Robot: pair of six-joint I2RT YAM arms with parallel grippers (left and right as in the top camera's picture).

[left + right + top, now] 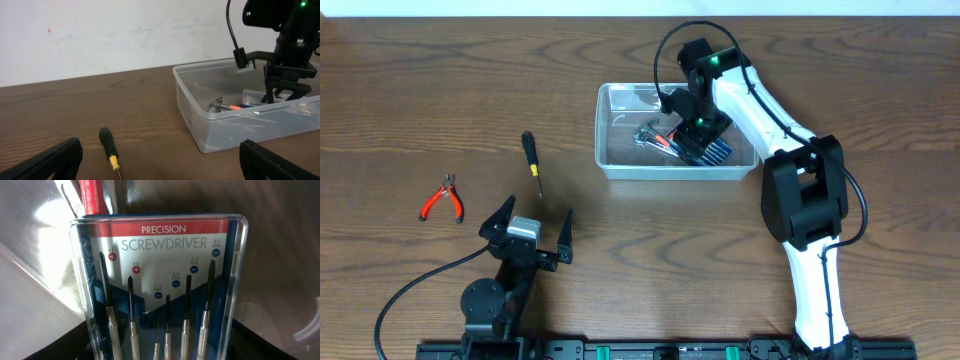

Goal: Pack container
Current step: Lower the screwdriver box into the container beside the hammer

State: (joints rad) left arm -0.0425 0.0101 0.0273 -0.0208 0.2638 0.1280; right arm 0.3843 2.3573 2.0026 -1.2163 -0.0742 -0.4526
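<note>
**Item 1, right pincer** (698, 132). We find it lowered inside the container (650, 172), fingers pointing down. Its opening is set narrower than full. A precision screwdriver set (160, 280), a clear case with a red and blue card, fills its wrist view. A dark finger stands against each long edge of the case. We read this as a grip on the case, though the contact itself is cropped at the bottom of that view.

**Item 2, container.** We list it as clear plastic with a rim, standing on the desk (420, 80) directly under the right pincer and well apart from the left pincer (538, 208), ahead of it and to its right. Beside the right pincer, on its left, a metal-headed tool (650, 138) with red grips lies on the container floor.

**Item 3, left pincer.** We record it spread wide and holding nothing, well above the desk.

**Item 4, screwdriver** (531, 160). Black handle with a yellow collar, lying on the desk just ahead of the left pincer.

**Item 5, pliers** (442, 200). Red-handled, lying on the desk to the left of the left pincer and apart from it.
</note>
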